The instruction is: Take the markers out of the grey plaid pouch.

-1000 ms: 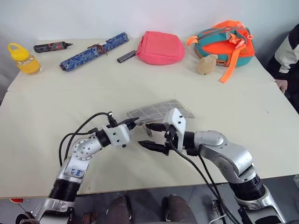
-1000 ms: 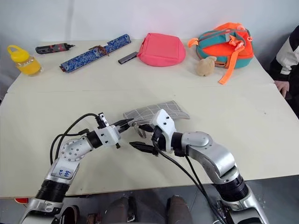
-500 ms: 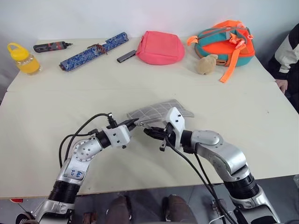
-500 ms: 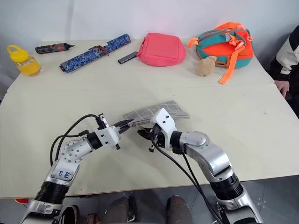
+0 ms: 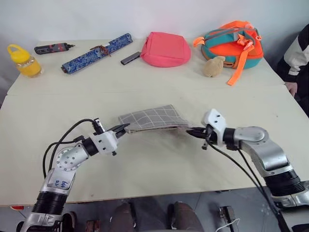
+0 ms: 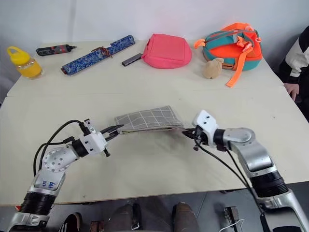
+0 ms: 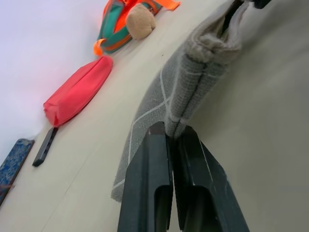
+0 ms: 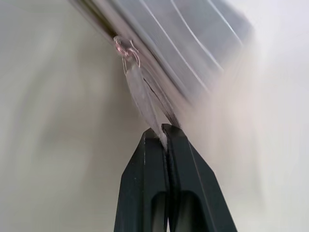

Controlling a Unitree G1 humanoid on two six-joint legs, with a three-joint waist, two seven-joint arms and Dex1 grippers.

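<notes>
Left gripper [image 5: 122, 128]: you have it clamped tight on the left end of the grey plaid pouch [image 5: 152, 118].
Right gripper [image 5: 190, 130]: you have it pinched closed on the zipper pull [image 8: 137, 87] at the pouch's right end.
Pouch: it hangs stretched between your two grippers, over the near half of the table [image 5: 145, 164].
Markers: you cannot see them.
Far edge: pink pouch [image 5: 165, 49], blue roll [image 5: 96, 52], orange backpack [image 5: 234, 42], yellow bottle [image 5: 23, 60].

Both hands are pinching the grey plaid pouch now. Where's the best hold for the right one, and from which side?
The zipper pull at the grey plaid pouch's right end, approached end-on along its length. The tab sticks out past the fabric, and the left hand anchors the opposite end.
</notes>
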